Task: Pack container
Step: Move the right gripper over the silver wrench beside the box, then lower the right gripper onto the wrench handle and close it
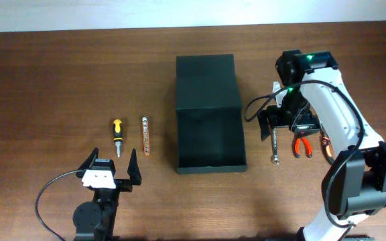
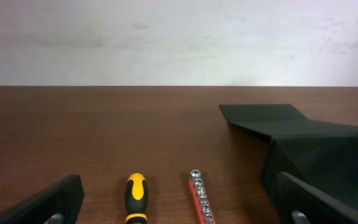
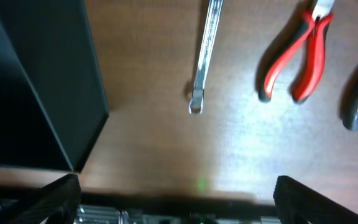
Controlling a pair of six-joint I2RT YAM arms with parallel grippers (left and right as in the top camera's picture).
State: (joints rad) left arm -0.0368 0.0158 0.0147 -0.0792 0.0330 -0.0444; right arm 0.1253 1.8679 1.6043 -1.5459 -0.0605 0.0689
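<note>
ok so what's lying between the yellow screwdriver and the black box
A thin red rail of sockets, parallel to the screwdriver and touching neither it nor the container. The overhead view shows this best.

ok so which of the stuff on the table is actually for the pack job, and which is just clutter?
For the job:
- container, lid open
- likely to go in: yellow-handled screwdriver, bit strip, wrench, red pliers, orange-handled tool (partly hidden)

Just lying about:
- nothing that I can see
</note>
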